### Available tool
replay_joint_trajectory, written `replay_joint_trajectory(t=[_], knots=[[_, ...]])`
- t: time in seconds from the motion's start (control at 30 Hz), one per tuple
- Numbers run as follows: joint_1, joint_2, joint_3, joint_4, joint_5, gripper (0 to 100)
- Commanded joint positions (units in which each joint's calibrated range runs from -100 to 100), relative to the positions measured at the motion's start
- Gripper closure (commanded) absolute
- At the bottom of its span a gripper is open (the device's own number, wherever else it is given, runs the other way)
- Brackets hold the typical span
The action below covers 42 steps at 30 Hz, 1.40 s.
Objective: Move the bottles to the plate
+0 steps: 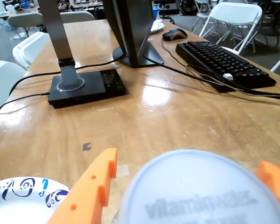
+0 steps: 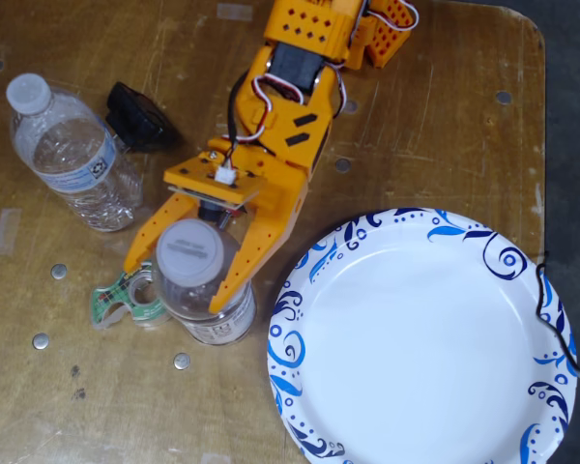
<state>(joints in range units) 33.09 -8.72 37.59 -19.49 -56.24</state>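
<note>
In the fixed view one clear bottle [image 2: 208, 300] with a white cap stands upright just left of the plate [image 2: 416, 338]. My orange gripper [image 2: 179, 275] reaches down from above and its two fingers flank the bottle's sides, closing on it. The wrist view shows that bottle's blurred cap [image 1: 200, 191] filling the space between the orange fingers [image 1: 91, 186] of the gripper [image 1: 186, 186], with the plate's blue-patterned rim [image 1: 18, 196] at the bottom left. A second bottle [image 2: 72, 155] with a blue-printed label stands apart at the upper left.
A green tape dispenser [image 2: 126, 295] lies against the first bottle's left side, under my right finger. A small black object [image 2: 140, 116] sits beside the second bottle. Farther along the table are a monitor base [image 1: 86, 86], a keyboard [image 1: 224, 63], a mouse [image 1: 175, 33] and cables.
</note>
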Motion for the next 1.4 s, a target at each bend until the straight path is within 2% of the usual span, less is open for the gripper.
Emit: replay_joint_trajectory(t=[0.0,0.37,0.63,0.97,1.23,1.37], knots=[[0.28,-0.72,-2.63,-0.96,-0.46,76],[3.84,-0.63,0.88,-10.97,-0.73,83],[4.81,-0.8,0.79,-11.67,-0.67,82],[-3.17,-8.64,3.04,-10.62,-0.67,82],[-11.47,-15.98,-1.1,1.04,-0.73,82],[-15.57,-20.45,-2.36,7.91,-2.6,82]])
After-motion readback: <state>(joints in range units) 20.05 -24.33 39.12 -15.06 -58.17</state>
